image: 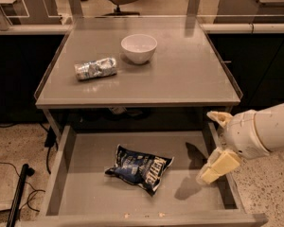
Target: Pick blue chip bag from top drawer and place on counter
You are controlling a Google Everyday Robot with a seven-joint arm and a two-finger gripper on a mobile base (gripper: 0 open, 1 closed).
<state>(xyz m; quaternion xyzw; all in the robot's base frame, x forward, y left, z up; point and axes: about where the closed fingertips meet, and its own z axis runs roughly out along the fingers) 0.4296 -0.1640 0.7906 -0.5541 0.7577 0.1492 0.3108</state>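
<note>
The blue chip bag (139, 168) lies flat in the middle of the open top drawer (83, 188), dark navy with white lettering. The counter (184, 74) is the grey table top above the drawer. My gripper (217, 143) is at the right side of the drawer, over its right wall, to the right of the bag and apart from it. Its two cream fingers (218, 165) are spread wide and hold nothing. Its shadow falls on the drawer bottom beside the bag.
A white bowl (138, 48) and a silvery-white crumpled packet (95, 68) sit on the counter's left and middle. A black cable and pole (19, 190) lie on the floor at left. Desks and a chair stand behind.
</note>
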